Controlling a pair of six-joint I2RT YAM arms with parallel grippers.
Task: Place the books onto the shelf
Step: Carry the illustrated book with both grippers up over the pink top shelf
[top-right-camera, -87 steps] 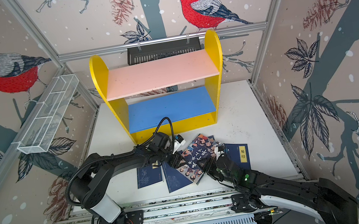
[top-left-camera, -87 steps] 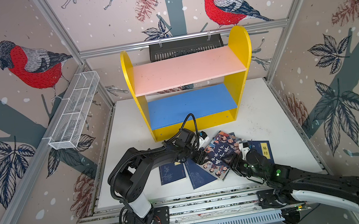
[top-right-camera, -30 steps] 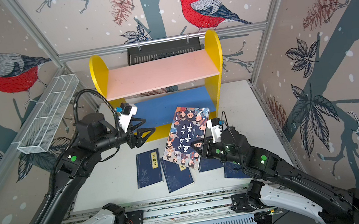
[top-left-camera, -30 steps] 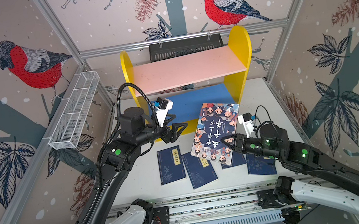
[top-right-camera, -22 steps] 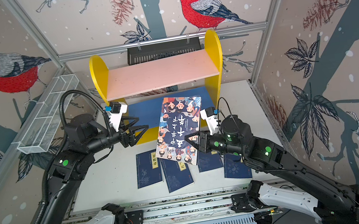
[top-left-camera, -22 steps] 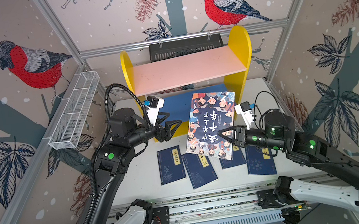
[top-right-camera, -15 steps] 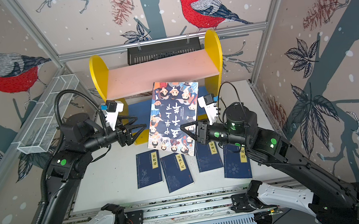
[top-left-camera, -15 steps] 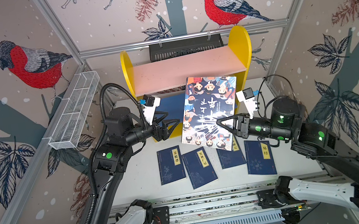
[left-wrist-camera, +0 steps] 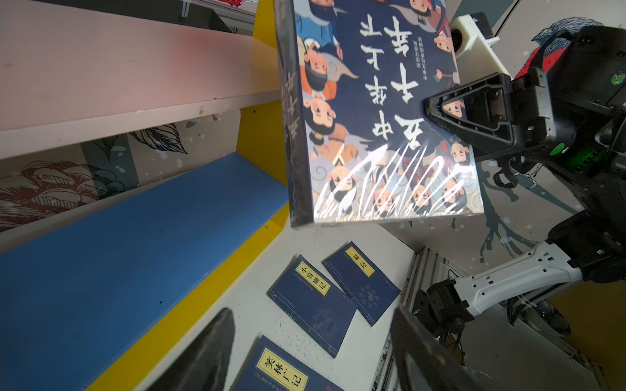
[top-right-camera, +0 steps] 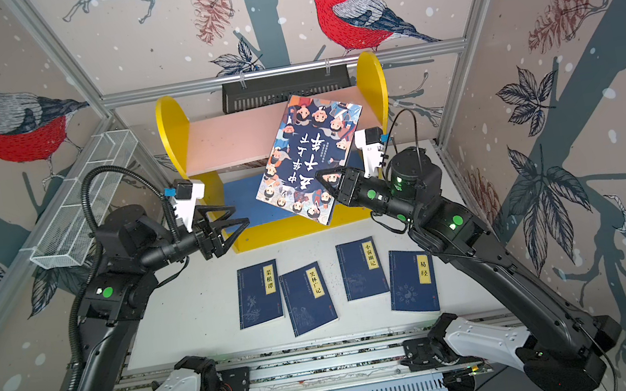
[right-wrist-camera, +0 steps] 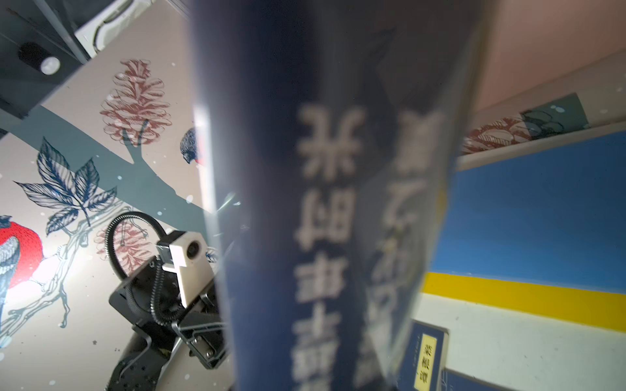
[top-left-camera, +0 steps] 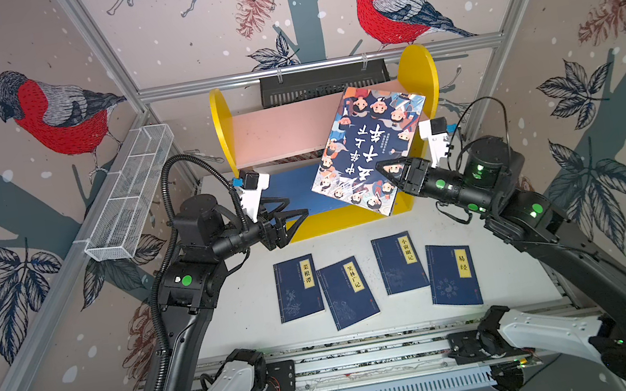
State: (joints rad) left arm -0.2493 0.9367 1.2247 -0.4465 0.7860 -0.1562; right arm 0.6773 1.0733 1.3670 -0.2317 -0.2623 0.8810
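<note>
One side-edge pinch is all my right gripper (top-left-camera: 385, 167) has on the cartoon book (top-left-camera: 370, 141), tilted midair in front of the shelf (top-left-camera: 223, 134), so it might swing loose. My left gripper (top-left-camera: 296, 208) is open, empty; four navy books (top-left-camera: 298, 287) lie on the worktop (top-left-camera: 251, 302).
</note>
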